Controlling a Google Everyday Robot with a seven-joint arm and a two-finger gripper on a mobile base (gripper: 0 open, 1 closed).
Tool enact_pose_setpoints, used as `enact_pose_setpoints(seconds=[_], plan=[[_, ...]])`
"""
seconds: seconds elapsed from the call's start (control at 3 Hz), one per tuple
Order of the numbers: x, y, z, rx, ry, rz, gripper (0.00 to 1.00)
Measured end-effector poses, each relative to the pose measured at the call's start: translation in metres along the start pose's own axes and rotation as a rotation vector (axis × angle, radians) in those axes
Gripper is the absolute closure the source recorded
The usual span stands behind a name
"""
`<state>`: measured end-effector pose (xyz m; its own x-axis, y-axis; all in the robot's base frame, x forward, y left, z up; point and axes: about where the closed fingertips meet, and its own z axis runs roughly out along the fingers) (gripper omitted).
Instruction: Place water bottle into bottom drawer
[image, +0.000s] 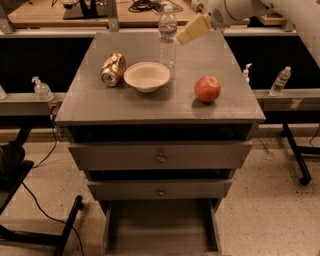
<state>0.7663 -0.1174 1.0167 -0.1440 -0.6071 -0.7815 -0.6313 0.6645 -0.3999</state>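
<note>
The water bottle (167, 36), clear ribbed plastic with a white cap and white label band, stands upright at the back of the grey cabinet top (220, 102). My gripper (192, 30), with tan fingers, hangs just to the right of the bottle at about label height, coming in from the upper right. The bottom drawer (161, 225) is pulled out at floor level, a wide shallow grey tray.
A crushed gold can (113, 69), a white bowl (147, 76) and a red apple (207, 89) sit on the cabinet top. Two shut drawers with round knobs (160, 158) are above the open one. Pump bottles (42, 90) and a small clear bottle (279, 81) stand on side rails.
</note>
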Motion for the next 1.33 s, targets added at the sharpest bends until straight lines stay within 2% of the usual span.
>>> enact_pose_setpoints(seconds=[0.33, 0.67, 1.0, 1.33], plan=[[-0.024, 0.001, 0.014, 0.013, -0.098, -0.002, 0.0], [-0.021, -0.002, 0.013, 0.023, -0.089, 0.0, 0.0], [-0.029, -0.006, 0.03, 0.069, -0.157, 0.03, 0.0], [-0.043, -0.011, 0.075, 0.135, -0.259, 0.091, 0.0]])
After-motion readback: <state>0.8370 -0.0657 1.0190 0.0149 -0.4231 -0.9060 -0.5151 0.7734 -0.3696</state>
